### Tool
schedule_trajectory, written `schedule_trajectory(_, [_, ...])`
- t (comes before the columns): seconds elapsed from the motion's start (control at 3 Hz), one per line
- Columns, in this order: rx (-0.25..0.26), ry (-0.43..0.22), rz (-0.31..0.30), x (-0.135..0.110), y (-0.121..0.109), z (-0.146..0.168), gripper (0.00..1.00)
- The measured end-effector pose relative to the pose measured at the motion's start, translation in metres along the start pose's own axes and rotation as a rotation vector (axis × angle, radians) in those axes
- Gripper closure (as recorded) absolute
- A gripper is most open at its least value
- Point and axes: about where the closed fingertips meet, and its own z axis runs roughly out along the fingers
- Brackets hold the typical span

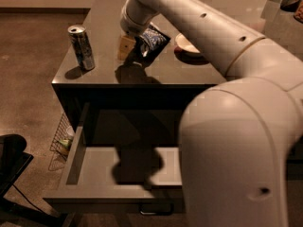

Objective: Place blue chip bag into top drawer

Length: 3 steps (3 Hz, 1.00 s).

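The blue chip bag lies crumpled on the dark cabinet top, near its middle. My gripper hangs at the bag's left edge, just above the top, with a tan pad showing. My arm hides whether it touches the bag. The top drawer is pulled open below the cabinet front. Its flat grey floor is bare and carries the arm's shadow. Its metal bar handle shows at the front. My arm covers the drawer's right half.
A silver-blue drink can stands at the left of the cabinet top. A white bowl sits right of the bag, partly behind my arm. A wire basket and a black object are on the floor at the left.
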Motion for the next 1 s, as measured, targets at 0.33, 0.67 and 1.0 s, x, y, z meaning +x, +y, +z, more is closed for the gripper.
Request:
schedule_trajectory(0.33, [-0.005,0.051,-0.017,0.0096,-0.0087,0.029,0.18])
schedule_trajectory(0.67, [-0.008,0.056,-0.018,0.0109,-0.0086,0.0345,0.42])
schedule_trajectory(1.0, [-0.014,0.058,-0.018,0.0113,-0.0063,0.0386,0.72])
